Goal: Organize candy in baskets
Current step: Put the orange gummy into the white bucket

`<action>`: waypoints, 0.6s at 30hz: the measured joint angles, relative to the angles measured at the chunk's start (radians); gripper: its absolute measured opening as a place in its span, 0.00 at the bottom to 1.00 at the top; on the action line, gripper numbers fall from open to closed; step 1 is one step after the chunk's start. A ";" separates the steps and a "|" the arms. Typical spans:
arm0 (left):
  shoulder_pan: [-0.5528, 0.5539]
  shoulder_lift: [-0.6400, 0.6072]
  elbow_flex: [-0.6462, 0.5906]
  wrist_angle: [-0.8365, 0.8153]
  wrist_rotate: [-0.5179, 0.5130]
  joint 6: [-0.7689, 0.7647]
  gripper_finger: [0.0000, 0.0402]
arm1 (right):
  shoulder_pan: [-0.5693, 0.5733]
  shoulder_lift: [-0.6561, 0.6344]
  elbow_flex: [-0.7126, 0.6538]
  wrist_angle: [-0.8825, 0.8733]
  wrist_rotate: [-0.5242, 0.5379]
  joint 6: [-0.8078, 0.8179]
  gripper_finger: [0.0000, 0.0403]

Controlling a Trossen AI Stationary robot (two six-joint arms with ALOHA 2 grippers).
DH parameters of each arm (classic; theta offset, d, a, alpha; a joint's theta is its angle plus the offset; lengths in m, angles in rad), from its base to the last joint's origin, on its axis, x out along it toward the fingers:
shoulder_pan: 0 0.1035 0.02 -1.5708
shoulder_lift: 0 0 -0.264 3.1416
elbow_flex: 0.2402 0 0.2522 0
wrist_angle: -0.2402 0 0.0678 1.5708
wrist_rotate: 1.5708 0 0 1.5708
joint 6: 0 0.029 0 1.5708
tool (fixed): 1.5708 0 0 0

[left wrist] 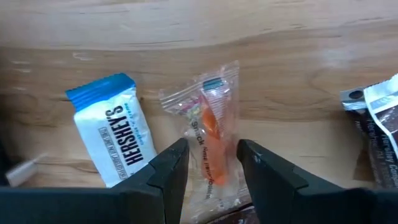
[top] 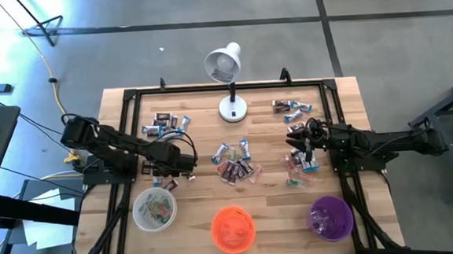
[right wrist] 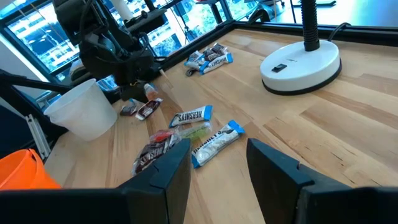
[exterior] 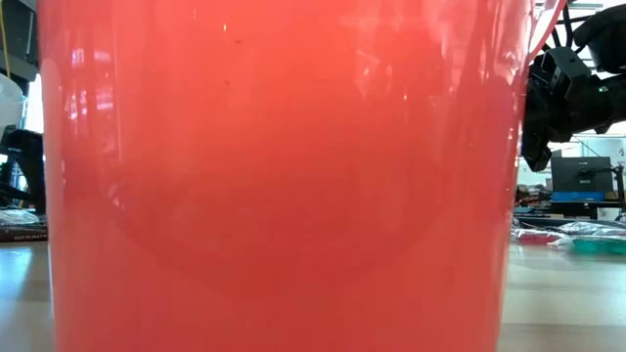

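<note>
- The left gripper hangs low over the wooden table, just beside the white basket, its jaws parted to a narrow gap and straddling a clear-wrapped orange candy without visibly squeezing it.
- That candy's long axis runs along the gap between the fingers.
- Just beside it lies a blue-and-white Hershey's bar, tilted, blue end away from the fingers.
- The right gripper hovers, jaws apart and empty, over the table's right side; a blue-ended bar lies slantwise ahead.
- The white translucent round basket holds a few candies.
- The bright orange round basket and purple round basket: contents unclear.
- Loose candies cluster mid-table near the white desk lamp.
</note>
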 joint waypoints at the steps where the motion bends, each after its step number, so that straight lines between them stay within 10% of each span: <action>1: 0.000 0.000 -0.004 0.005 0.000 -0.004 0.36 | 0.000 0.000 0.000 0.000 0.000 0.000 0.38; 18: -0.011 -0.077 -0.006 0.048 -0.002 -0.048 0.20 | 0.000 0.000 0.000 0.000 0.000 0.000 0.38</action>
